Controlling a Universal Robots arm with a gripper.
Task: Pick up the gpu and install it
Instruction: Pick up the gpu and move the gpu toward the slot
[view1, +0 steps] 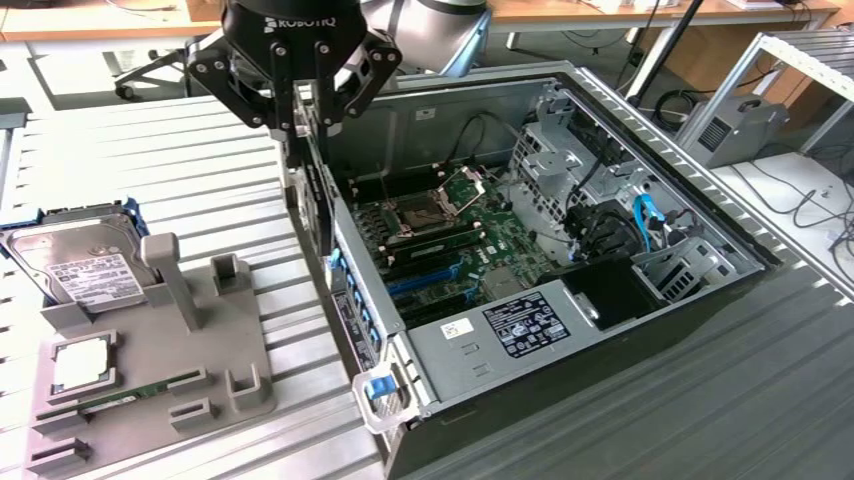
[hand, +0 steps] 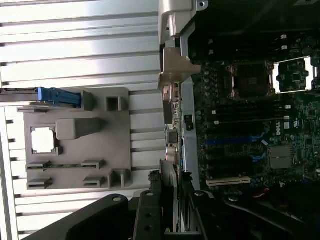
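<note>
**GPU in the pincer, hanging over the edge of the case**

The black pincer (view1: 304, 125) (hand: 171, 200) has its fingers mostly closed, clamped on the top edge of the gpu (view1: 311, 200) (hand: 169, 170). That's the thin green circuit card, and it's seen edge-on, so it mostly looks like a dark upright sliver. It hangs straight down from the pincer at the far end of the scene, right along the wall of the open grey metal computer case (view1: 441, 120) that's on the exterior view's left. In the wrist view the card lines up with that wall, between the case's inside and the worktop outside it. I can't tell which side of the wall its lower edge is on. It isn't seated in the green motherboard (view1: 494, 235) (hand: 250, 130).

The case lies on its side on the slatted metal worktop (view1: 160, 160) with the board facing up. On the exterior view's left, just beside the case, there's a grey plastic holder tray (view1: 200, 350) (hand: 75, 130). At its far corner a silver hard drive with a white label (view1: 80, 270) leans tilted. Nearer sits a square silver processor chip (view1: 83, 365) (hand: 42, 140), and nearer again a narrow green memory stick (view1: 127, 395) (hand: 65, 166) stands on edge in its clips.
</note>
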